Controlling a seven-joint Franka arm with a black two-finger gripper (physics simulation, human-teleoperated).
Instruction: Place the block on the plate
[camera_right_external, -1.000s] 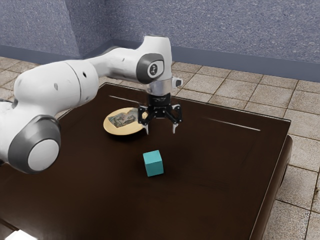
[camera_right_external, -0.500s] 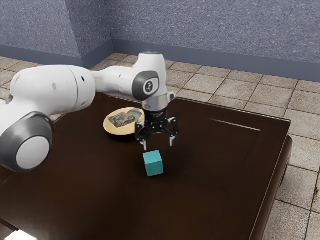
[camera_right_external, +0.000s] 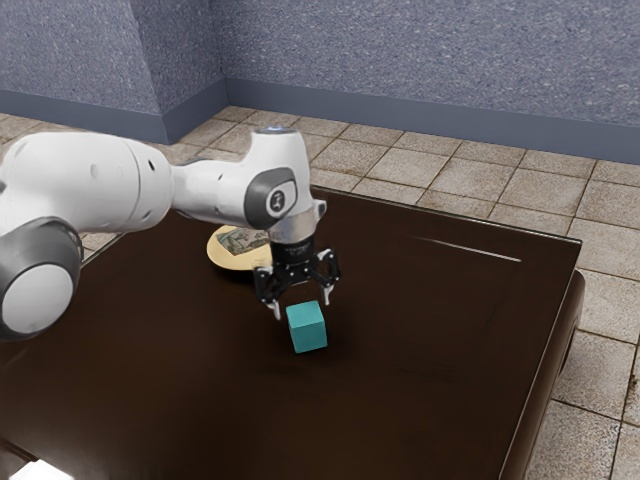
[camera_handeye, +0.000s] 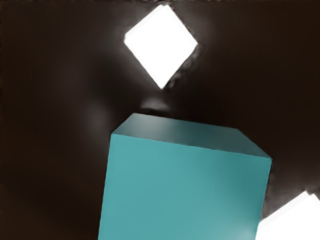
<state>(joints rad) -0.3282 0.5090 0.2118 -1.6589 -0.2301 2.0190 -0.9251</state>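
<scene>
My gripper (camera_right_external: 301, 304) is open just above the teal block, its two fingers apart and nothing held between them. The teal block (camera_right_external: 307, 327) rests on the dark table, its top close below the fingertips. In the wrist view the block (camera_handeye: 182, 190) appears large, near and slightly turned. The round yellow plate (camera_right_external: 226, 262) lies behind the gripper toward the exterior view's left, partly hidden by the hand, with a greyish picture on its middle.
The dark table (camera_right_external: 430, 330) extends around the block, with its far edge near a tiled floor (camera_right_external: 510, 190). Bright white reflections (camera_handeye: 161, 46) show on the tabletop in the wrist view. A blue-grey wall stands beyond.
My hand has come down and moved toward the exterior view's left, from above and behind the block to close over it. The block and plate have stayed where they were.
</scene>
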